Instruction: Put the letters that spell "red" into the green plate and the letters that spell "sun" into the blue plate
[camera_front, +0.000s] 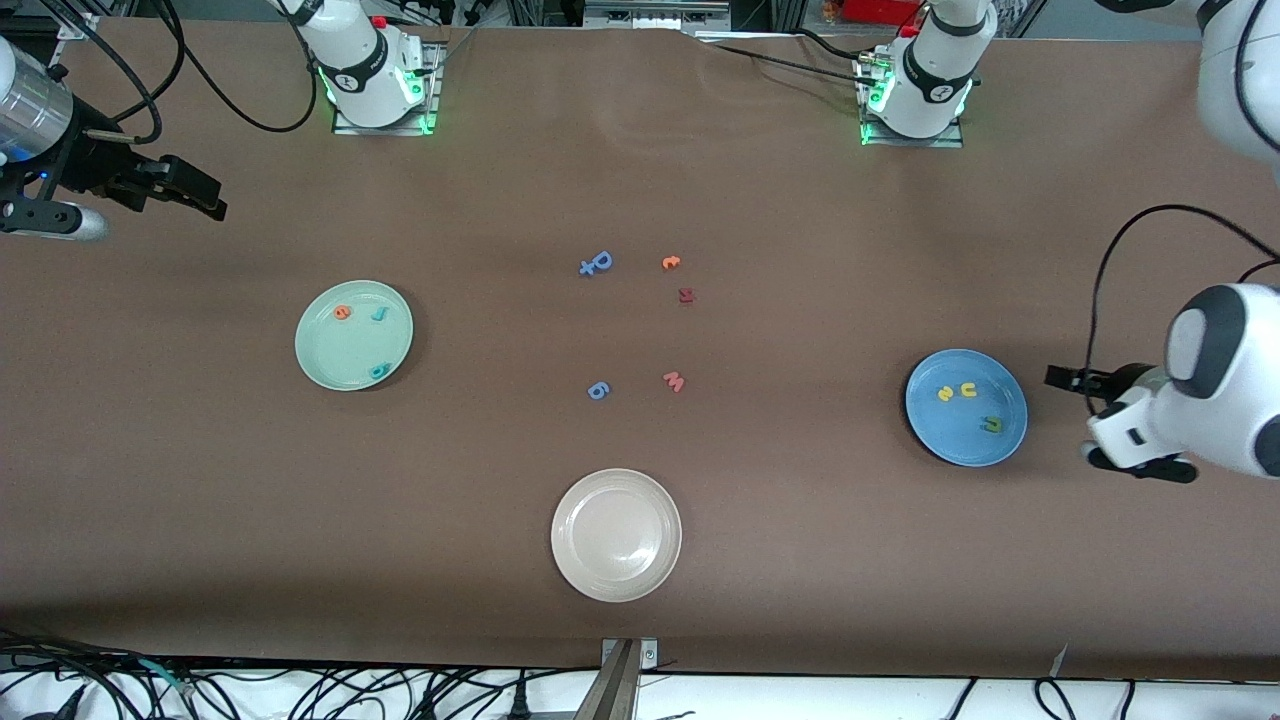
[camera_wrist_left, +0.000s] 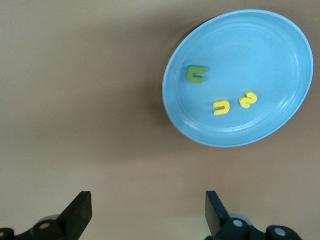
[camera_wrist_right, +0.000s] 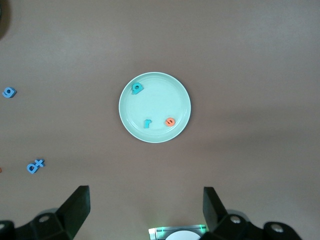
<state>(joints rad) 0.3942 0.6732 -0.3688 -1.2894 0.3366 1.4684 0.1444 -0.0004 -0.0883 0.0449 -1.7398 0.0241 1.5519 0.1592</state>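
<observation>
Plates are sitting well apart in the front view: the green plate (camera_front: 322, 362) toward the right arm's end is holding the orange "e" (camera_front: 343, 312), the teal "r" (camera_front: 378, 314) and the teal "d" (camera_front: 380, 371), while the blue plate (camera_front: 958, 438) toward the left arm's end is holding the yellow "s" (camera_front: 945, 394), the yellow "u" (camera_front: 968, 389) and the green "n" (camera_front: 991, 425). A beige plate (camera_front: 616, 535) is lying nearest the camera, with six loose letters scattered between it and the bases. The left gripper (camera_front: 1060, 378) is hovering just beside the blue plate; the right gripper (camera_front: 205, 197) is waiting off at its own end.

Left wrist view is showing the left gripper's fingers (camera_wrist_left: 80, 212) standing wide apart, gripping nothing, over bare table near the blue plate and its three letters.

Right wrist view is showing the right gripper's fingers (camera_wrist_right: 77, 205) likewise spread wide and empty, high over the table with the green plate in sight.
</observation>
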